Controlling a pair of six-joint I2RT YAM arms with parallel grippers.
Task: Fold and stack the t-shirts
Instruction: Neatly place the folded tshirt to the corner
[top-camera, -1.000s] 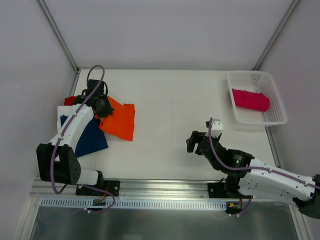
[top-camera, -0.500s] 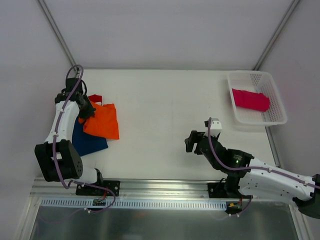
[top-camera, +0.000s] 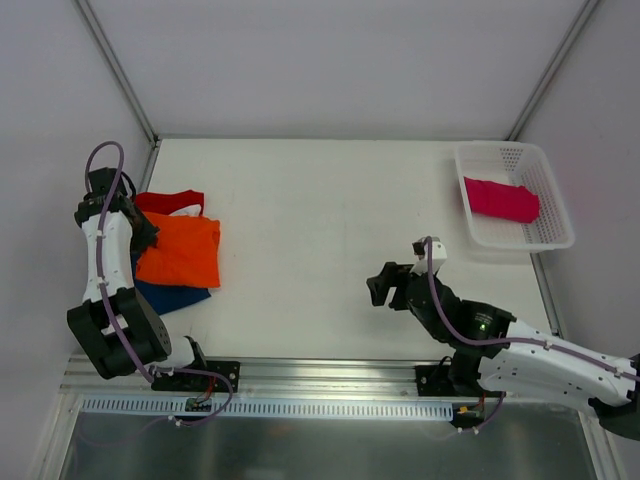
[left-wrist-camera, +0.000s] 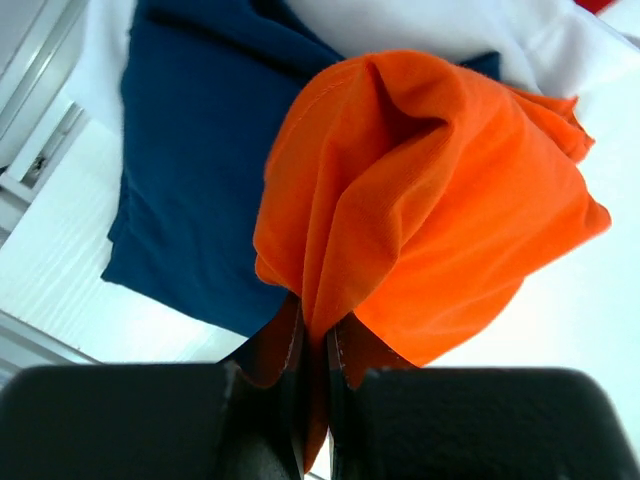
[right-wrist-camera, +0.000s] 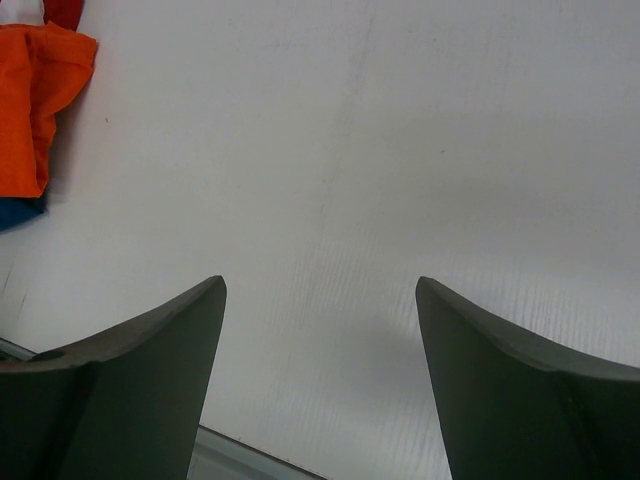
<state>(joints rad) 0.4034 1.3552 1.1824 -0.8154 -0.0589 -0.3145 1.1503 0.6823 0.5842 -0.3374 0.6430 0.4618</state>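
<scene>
GRIP: your left gripper (left-wrist-camera: 315, 340) is pinched shut on a bunched edge of the orange t-shirt (left-wrist-camera: 430, 200) | PLACE: shirt lies over the navy t-shirt (left-wrist-camera: 190, 180) at the left of the table (right-wrist-camera: 400, 150), apparently to build the stack | SPARE: right gripper (right-wrist-camera: 320, 290) has its fingers apart, empty, standing clear.

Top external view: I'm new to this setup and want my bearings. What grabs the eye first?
The bright orange cloth t-shirt at the left edge of the white table, pinched in the shut left gripper and draped over a navy blue t-shirt. Next, the magenta pink folded t-shirt lying in the white plastic mesh basket at the far right. The right gripper hangs open above the table, holding nothing.
</scene>
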